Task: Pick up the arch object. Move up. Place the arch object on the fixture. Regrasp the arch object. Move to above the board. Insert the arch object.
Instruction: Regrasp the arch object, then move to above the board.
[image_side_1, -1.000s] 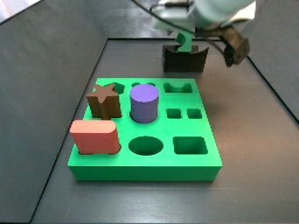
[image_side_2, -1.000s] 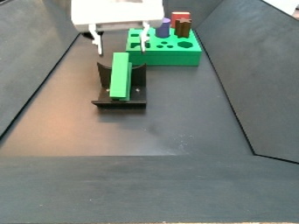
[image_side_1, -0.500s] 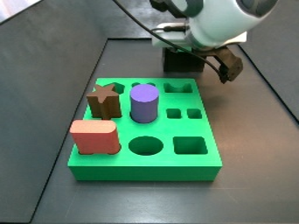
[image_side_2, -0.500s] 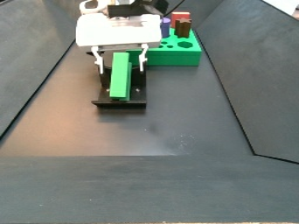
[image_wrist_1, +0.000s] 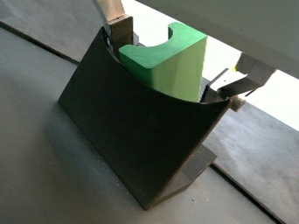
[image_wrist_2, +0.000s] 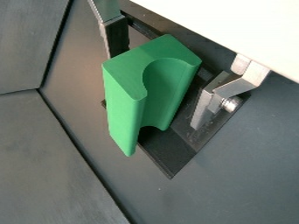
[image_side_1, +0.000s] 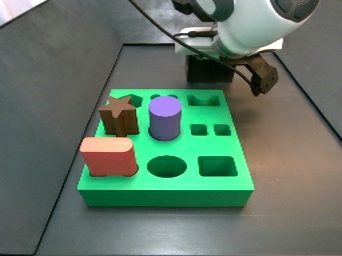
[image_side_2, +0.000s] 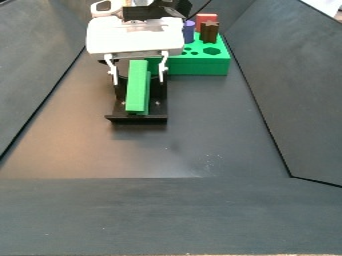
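The arch object (image_side_2: 136, 86) is resting on the fixture (image_side_2: 138, 113), leaned upright against its dark back plate, well apart from the board (image_side_2: 198, 57). Since a second ago the gripper (image_side_2: 135, 66) has been lowered a little over the piece and has been holding steady for the last half second; the piece has not been carried with it. In both wrist views the silver fingers (image_wrist_2: 214, 103) are being held on either side of the arch object (image_wrist_2: 146, 101), with gaps visible, so the jaws are judged released, nothing gripped. The placing step is judged done and the regrasp is being prepared. On the board (image_side_1: 167, 190) in a side view, the arch cut-out (image_side_1: 203, 99) is being left free beside the purple cylinder (image_side_1: 164, 117), brown star piece (image_side_1: 119, 113) and salmon-pink block (image_side_1: 107, 157).
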